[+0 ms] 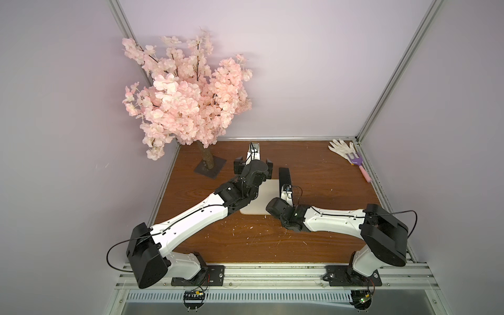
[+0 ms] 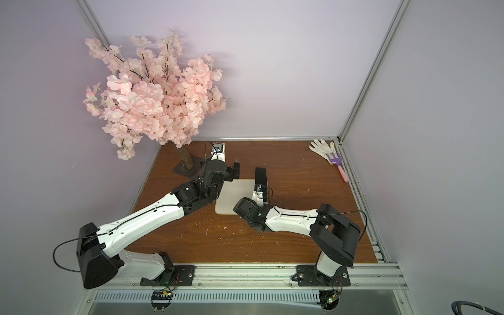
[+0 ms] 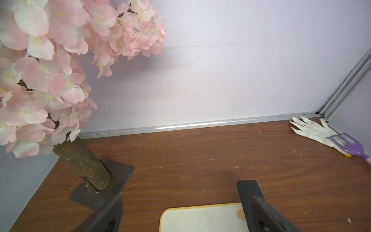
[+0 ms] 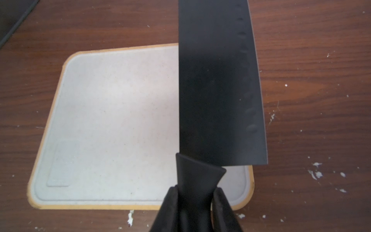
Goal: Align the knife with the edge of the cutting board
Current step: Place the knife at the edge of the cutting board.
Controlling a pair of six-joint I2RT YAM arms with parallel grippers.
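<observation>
The cream-white cutting board lies flat on the wooden table, partly under both arms in both top views. My right gripper is shut on the slim handle of the matte-black knife. The broad blade runs along the board's right side, covers that edge and sticks out past the far edge. I cannot tell whether the blade touches the board. My left gripper is open and holds nothing, by the board's far left corner. The knife's tip shows beside its right finger.
An artificial tree with pink blossoms stands on a dark square base at the back left, close to my left gripper. A white glove and a purple-pink toy rake lie in the back right corner. White crumbs dot the table.
</observation>
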